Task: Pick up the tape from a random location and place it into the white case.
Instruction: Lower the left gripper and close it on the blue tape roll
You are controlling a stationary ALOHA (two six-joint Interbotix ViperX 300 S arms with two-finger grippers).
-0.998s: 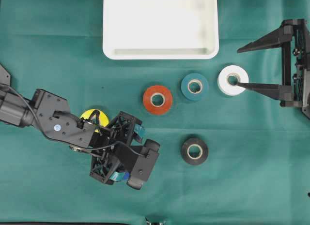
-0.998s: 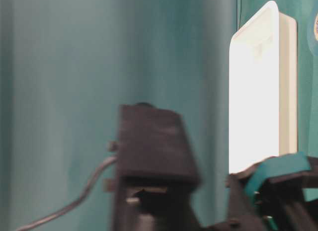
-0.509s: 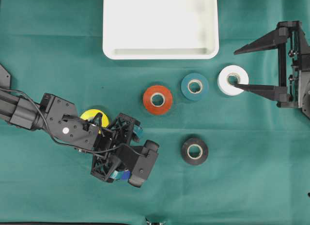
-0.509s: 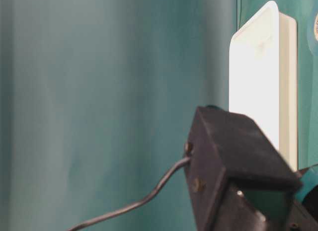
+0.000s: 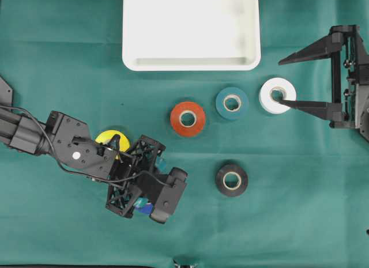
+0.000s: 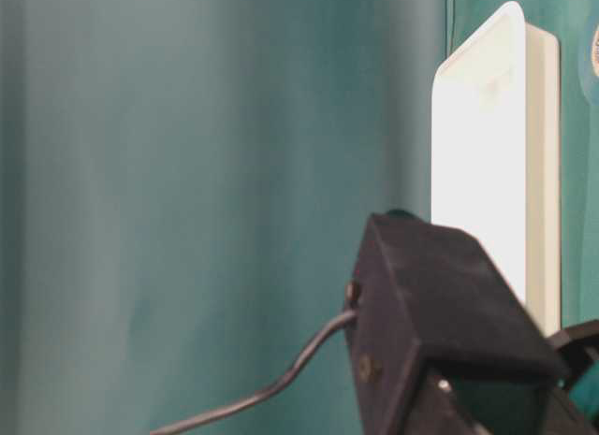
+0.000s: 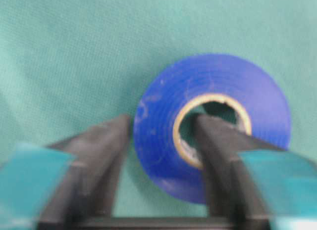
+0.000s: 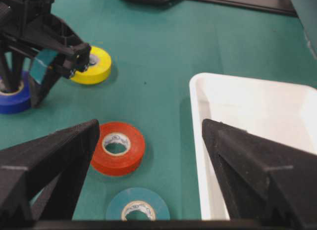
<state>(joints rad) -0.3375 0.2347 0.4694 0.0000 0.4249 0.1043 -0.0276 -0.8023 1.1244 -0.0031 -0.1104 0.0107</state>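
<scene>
Left gripper (image 7: 161, 126) clenched across the blue tape roll's (image 7: 213, 126) wall, one finger inside its core, one outside; right gripper (image 5: 288, 80) released.

We see a green cloth (image 5: 300, 193) under everything. Red roll (image 5: 198, 119), teal roll (image 5: 222, 104) and white roll (image 5: 268, 98) lie flat in a rising row. Black roll (image 5: 222, 180) sits below the teal one, apart. Yellow roll (image 5: 106, 136) is far left, partly hidden.
</scene>
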